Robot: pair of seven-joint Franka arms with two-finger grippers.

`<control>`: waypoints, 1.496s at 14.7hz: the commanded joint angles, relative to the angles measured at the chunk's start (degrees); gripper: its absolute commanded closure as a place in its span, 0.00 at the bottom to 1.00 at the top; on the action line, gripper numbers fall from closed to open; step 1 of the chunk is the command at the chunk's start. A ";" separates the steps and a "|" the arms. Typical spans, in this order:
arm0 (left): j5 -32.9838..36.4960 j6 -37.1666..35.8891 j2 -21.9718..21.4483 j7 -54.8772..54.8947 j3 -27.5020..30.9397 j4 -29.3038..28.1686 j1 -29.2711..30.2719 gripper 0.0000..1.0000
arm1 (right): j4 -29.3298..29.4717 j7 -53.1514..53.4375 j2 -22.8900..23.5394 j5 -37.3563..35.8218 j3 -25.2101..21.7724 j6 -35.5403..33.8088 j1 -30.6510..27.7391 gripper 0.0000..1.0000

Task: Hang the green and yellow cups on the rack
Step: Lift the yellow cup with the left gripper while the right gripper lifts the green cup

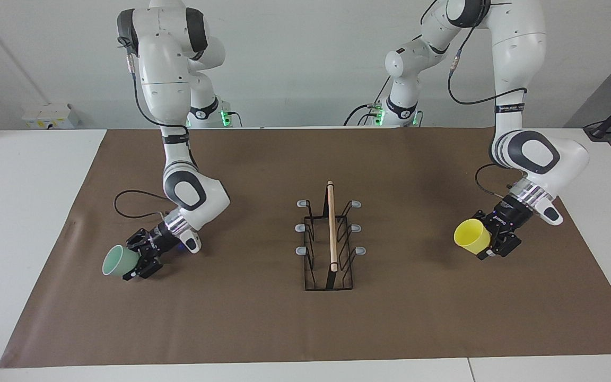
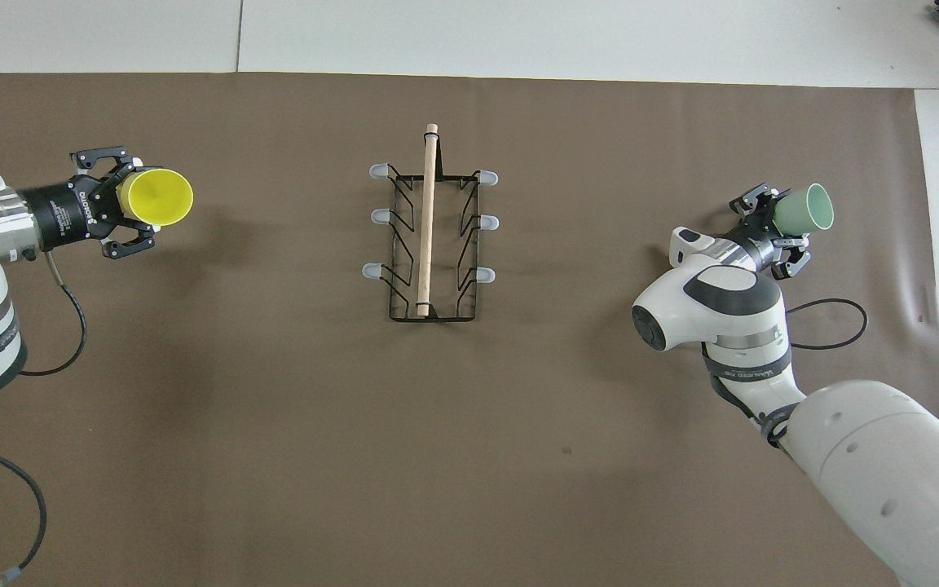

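Bright, even overhead light; soft faint shadows; sharp focus, perhaps slight edge distortion.

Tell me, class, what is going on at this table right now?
Two robot arms each hold a cup, only the yellow one off the brown mat. The left gripper is shut on the yellow cup; the right gripper is shut on the green cup. Both cups lie tipped sideways. The rack stands between them, its pegs bare.

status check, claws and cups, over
Left claw shut on yellow cup, right claw shut on green cup. Both tipped sideways, only yellow off the mat. Rack pegs bare, path clear.
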 commanded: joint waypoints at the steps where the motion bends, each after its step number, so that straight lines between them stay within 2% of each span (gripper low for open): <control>1: 11.45 0.34 -5.50 -12.77 2.02 -0.54 -4.64 1.00 | 0.52 1.12 -1.42 0.72 0.64 4.33 -1.84 1.00; 4: 25.07 -0.81 -9.46 -25.18 2.02 -0.54 -8.24 1.00 | 3.33 -0.36 -2.39 12.48 0.64 5.14 -1.50 1.00; 6: 35.60 -2.29 -11.31 -33.34 2.11 -0.54 -10.96 1.00 | 6.31 -7.37 -2.40 15.58 0.73 4.79 -1.23 1.00; 8: 49.31 -5.01 -11.93 -44.93 2.03 0.85 -14.74 1.00 | 8.08 -8.11 -3.62 25.90 0.73 5.57 -2.19 1.00; 10: 58.74 -11.14 -11.59 -54.35 1.94 4.62 -18.52 1.00 | 9.05 -8.54 -4.94 34.72 0.64 6.89 -3.34 1.00; 13: 70.86 -17.32 -11.67 -65.16 1.94 5.70 -24.32 1.00 | 8.88 -10.56 -8.27 41.49 1.25 7.42 -3.87 1.00; 19: 91.70 -31.54 -11.76 -81.87 1.85 6.66 -34.60 1.00 | 8.88 -15.75 -14.16 70.12 5.03 2.24 -3.34 1.00; 22: 97.34 -37.36 -11.06 -85.66 1.85 7.11 -39.08 1.00 | 8.96 -16.11 -16.63 82.61 5.21 2.50 -3.17 1.00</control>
